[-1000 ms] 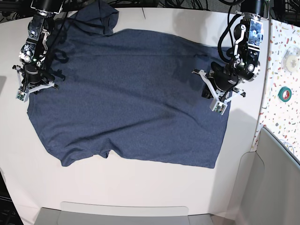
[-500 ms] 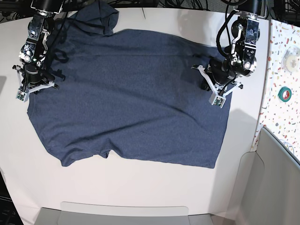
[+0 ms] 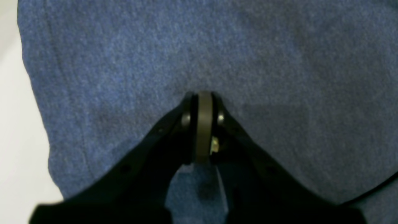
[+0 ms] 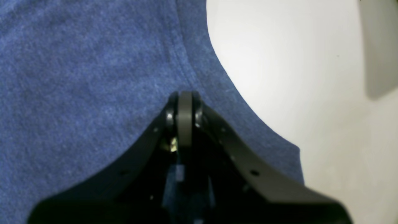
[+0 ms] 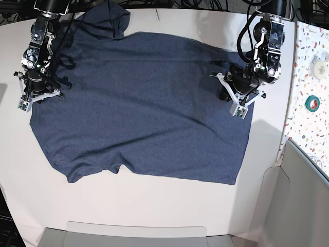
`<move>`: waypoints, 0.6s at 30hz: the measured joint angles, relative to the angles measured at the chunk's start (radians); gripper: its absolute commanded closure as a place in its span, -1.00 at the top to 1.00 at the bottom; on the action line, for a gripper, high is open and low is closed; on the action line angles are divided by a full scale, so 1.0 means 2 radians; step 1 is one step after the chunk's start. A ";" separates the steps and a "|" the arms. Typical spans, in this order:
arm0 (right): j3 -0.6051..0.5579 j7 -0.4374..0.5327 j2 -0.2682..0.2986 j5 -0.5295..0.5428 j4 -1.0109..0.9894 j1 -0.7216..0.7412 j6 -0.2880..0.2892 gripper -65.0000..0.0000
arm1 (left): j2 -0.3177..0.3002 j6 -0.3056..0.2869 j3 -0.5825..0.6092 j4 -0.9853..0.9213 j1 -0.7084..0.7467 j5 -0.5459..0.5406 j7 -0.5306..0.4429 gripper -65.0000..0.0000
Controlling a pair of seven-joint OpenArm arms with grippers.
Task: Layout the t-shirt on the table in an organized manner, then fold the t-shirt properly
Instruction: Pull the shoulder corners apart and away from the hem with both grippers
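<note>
A dark heathered navy-blue short-sleeved t-shirt [image 5: 139,105] lies spread almost flat across the large matte white table [image 5: 154,206], plain side up, its hem toward the base view's right and its collar end toward the left, one sleeve bunched at the table's far edge. The robot's left gripper [image 5: 237,105], on the base view's right, sits over the fabric near the hem; its wrist camera shows black jaws clenched together, tips held above the cloth, with bare tabletop beyond the garment's edge on the left of that view. Whether a pinch of fabric is caught between them cannot be told. The right gripper [image 5: 32,95], on the base view's left, hovers at the shirt's opposite edge, its jaws likewise closed tight above the weave beside a stitched seam, white tabletop just past it. A narrow white strip with colourful speckles [image 5: 308,77] runs along the table's right side, carrying a roll of green tape [image 5: 311,102].
</note>
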 measured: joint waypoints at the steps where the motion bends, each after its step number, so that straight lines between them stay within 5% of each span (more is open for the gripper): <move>1: 0.000 0.000 0.000 0.000 -0.001 0.002 0.000 -1.00 | 0.000 0.000 0.000 0.000 0.000 0.000 0.000 -0.94; 13: 0.002 0.039 0.020 0.000 -0.102 0.068 0.003 -1.00 | 0.019 -0.002 0.000 -0.030 -0.024 -0.002 -0.001 -0.94; 18: -0.002 0.018 0.034 0.004 -0.114 0.086 0.006 -1.00 | 0.041 -0.004 -0.001 -0.078 -0.059 -0.009 -0.014 -0.94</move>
